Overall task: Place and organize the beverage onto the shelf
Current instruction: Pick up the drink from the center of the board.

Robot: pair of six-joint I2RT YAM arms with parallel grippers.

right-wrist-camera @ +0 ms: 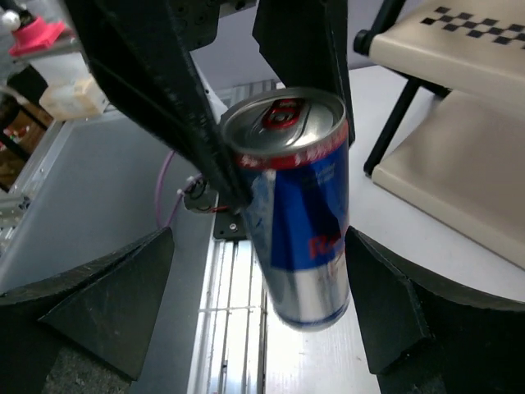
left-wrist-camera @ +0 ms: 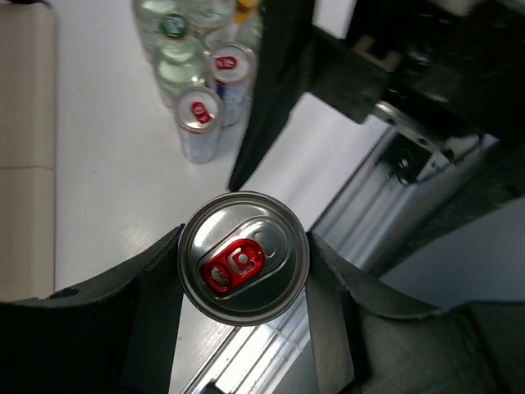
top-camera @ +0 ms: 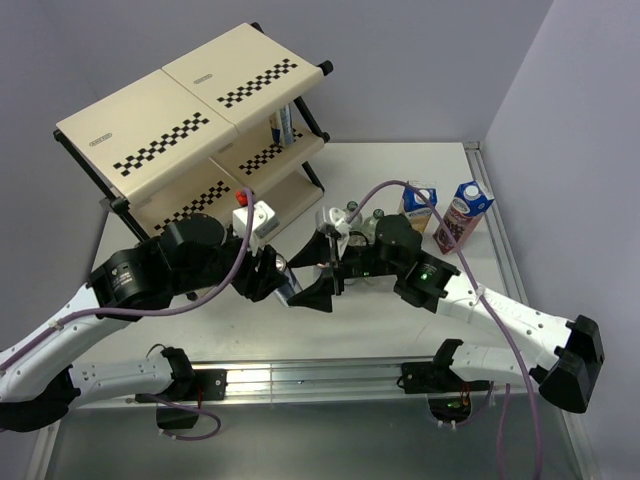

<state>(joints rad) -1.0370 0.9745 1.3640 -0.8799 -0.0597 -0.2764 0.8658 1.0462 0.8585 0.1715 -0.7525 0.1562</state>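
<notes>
Top external view: both arms meet over the middle of the desk [top-camera: 420, 165]. The shelf [top-camera: 190, 130] stands beyond the left pincer and to its left, with one slim can [top-camera: 285, 125] upright on a tier under the top panel. Beyond the right pincer and to its right stand the pineapple carton [top-camera: 420, 205] and the grape carton [top-camera: 463, 215]. The clear bottles [top-camera: 362, 215] cluster just beyond it, partly hidden by the right arm. From here, dark wrists and cables mask where the two pincers meet.

The left wrist view settles that. The left pincer [left-wrist-camera: 244, 271] pinches the held can [left-wrist-camera: 244, 258], a finger pressed against each side of its rim, red tab facing the camera. Beyond it, two more cans [left-wrist-camera: 199, 123] and bottles stand upright on the desk. A black finger [left-wrist-camera: 271, 90] of the right pincer crosses in front of them.

Only the right wrist view shows the held can's side: blue over silver with red lettering. The can is tilted, with its base apparently off the desk above the near rail [right-wrist-camera: 238, 328]. The left pincer's fingers reach down onto it from above. The right pincer [right-wrist-camera: 261, 279] is spread wide, one finger on each side of the can with a clear gap only on the left, not gripping it. The shelf's black leg and cream panels lie to its right.
</notes>
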